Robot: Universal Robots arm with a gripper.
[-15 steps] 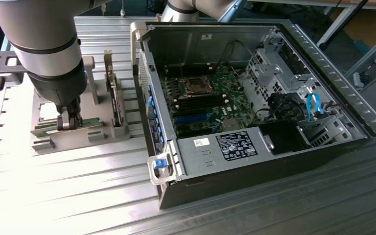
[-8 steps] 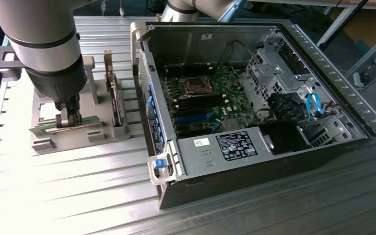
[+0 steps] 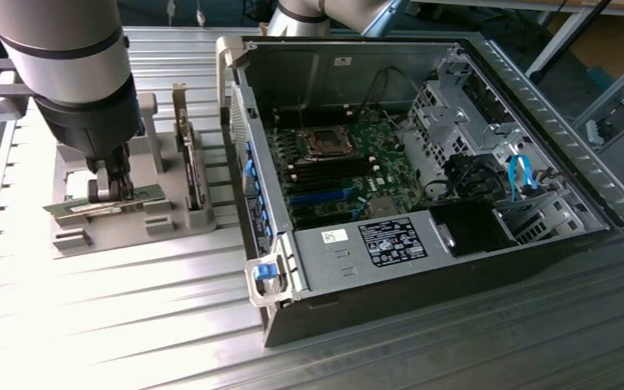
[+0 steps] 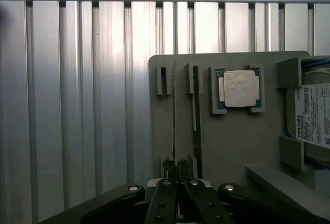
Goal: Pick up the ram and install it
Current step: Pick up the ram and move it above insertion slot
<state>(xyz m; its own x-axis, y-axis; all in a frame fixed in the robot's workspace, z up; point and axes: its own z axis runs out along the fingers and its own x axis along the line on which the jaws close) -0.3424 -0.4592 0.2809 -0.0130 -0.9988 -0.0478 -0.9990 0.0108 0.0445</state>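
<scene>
The ram [image 4: 174, 112] is a thin green stick held on edge, lifted out of its slot in the grey holder block [image 4: 232, 141]. My gripper [image 4: 177, 171] reaches straight down over its middle, fingers pressed to both faces of the stick. In the exterior view the gripper [image 3: 110, 193] stands on the ram [image 3: 93, 210] at that view's left, and the stick is lifted clear of the holder [image 3: 127, 227]. A second dark stick [image 4: 196, 113] stands in the neighbouring slot, untouched.
The holder also carries a square silver processor chip [image 4: 240, 87] and a labelled hard drive [image 4: 314, 113]. The open computer case [image 3: 421, 146] lies at the exterior view's right, its motherboard [image 3: 328, 162] with dark memory slots [image 3: 303, 175] exposed. Everything rests on a ribbed metal table [image 3: 127, 325].
</scene>
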